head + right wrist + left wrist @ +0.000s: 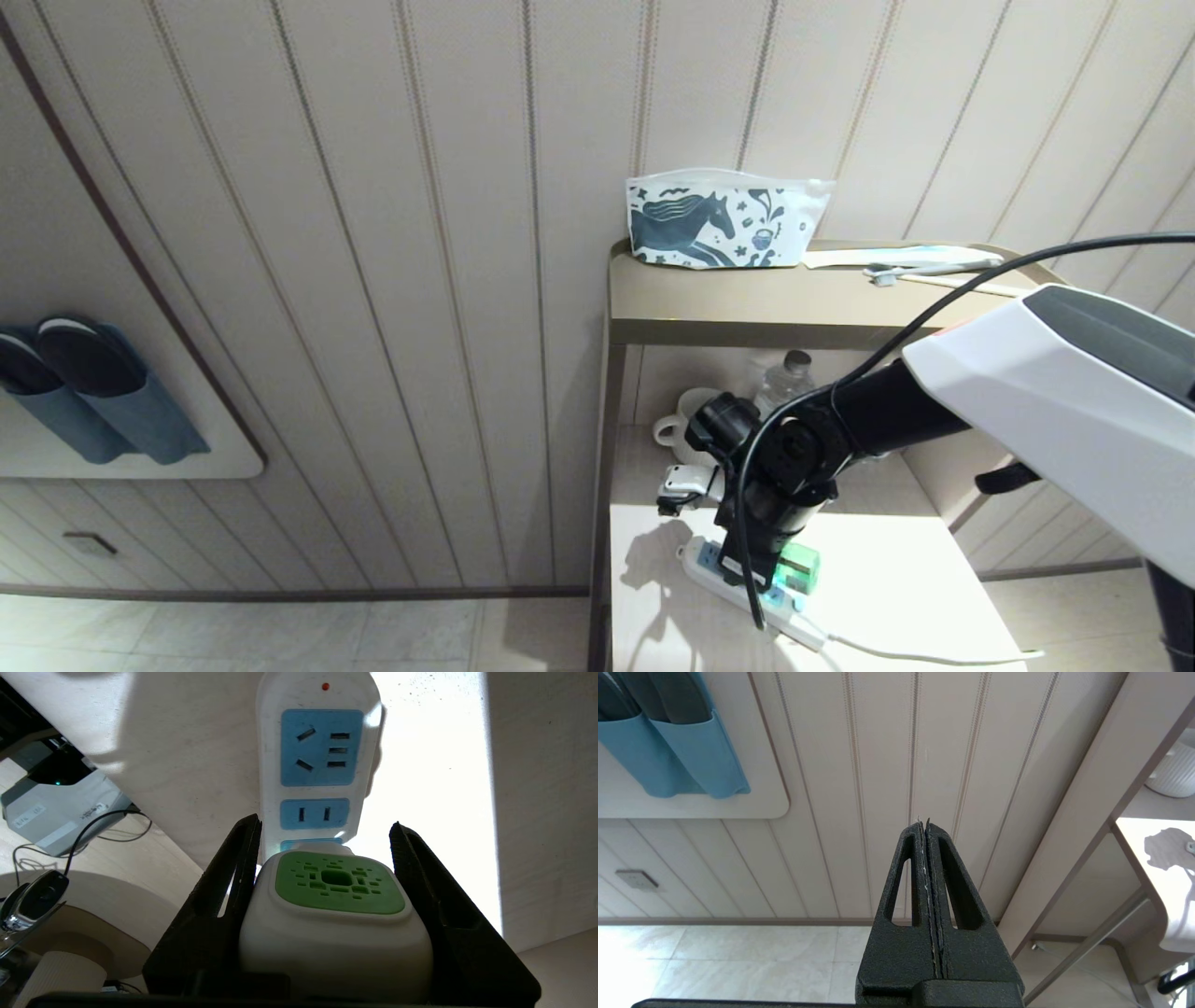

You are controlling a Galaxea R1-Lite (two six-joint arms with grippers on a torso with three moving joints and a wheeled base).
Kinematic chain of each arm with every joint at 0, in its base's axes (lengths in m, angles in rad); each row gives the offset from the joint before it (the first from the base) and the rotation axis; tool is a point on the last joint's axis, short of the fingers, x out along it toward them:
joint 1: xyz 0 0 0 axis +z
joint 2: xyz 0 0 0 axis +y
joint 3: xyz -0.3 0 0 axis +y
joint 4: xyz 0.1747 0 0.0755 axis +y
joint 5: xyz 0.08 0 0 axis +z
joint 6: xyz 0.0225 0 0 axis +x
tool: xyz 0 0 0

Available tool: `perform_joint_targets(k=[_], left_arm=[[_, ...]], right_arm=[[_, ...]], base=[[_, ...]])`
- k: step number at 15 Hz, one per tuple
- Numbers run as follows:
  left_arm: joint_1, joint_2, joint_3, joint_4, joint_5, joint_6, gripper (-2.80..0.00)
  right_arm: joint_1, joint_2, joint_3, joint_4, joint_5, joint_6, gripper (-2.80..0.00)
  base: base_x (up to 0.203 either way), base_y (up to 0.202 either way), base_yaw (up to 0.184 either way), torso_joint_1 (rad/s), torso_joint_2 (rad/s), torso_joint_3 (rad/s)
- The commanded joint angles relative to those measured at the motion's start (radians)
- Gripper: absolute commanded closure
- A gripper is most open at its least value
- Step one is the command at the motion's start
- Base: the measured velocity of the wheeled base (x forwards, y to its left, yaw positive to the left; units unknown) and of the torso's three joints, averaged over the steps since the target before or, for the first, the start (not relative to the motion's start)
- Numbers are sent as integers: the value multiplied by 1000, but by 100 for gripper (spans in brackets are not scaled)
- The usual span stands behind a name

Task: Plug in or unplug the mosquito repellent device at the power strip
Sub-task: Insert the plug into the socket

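Stood before a pale panelled wall (pixel 420 280), tiled floor (pixel 280 635) below, blue slipper pockets (pixel 103 401) hanging at left. Reached with the right gripper (pixel 327 858) onto the sunlit white shelf (pixel 887 597), jaws clasping the mosquito repellent device (pixel 336 914) by its sides, over the power strip (pixel 317 751). Kept the left gripper (pixel 927 830) clenched, empty, off toward the wall.

mosquito repellent device (pixel 334 914) on power strip (pixel 317 765), on shelf (pixel 887 579)
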Motion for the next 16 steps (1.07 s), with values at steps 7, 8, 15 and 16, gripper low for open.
perform_joint_targets(k=[7,8,15,16], left_arm=[[1,1,1,0,0,0,0],[1,1,1,0,0,0,0],[0,1,1,0,0,0,0],[1,1,1,0,0,0,0]], right_arm=[[-28,-62,56,-3,130,41,0],[-30,-58,54,-5,131,42,0],[-43,-33,47,-60,132,34,0],[-45,-24,43,-60,132,34,0]], base=[[0,0,0,0,0,0],[0,0,0,0,0,0],[0,0,0,0,0,0],[0,0,0,0,0,0]])
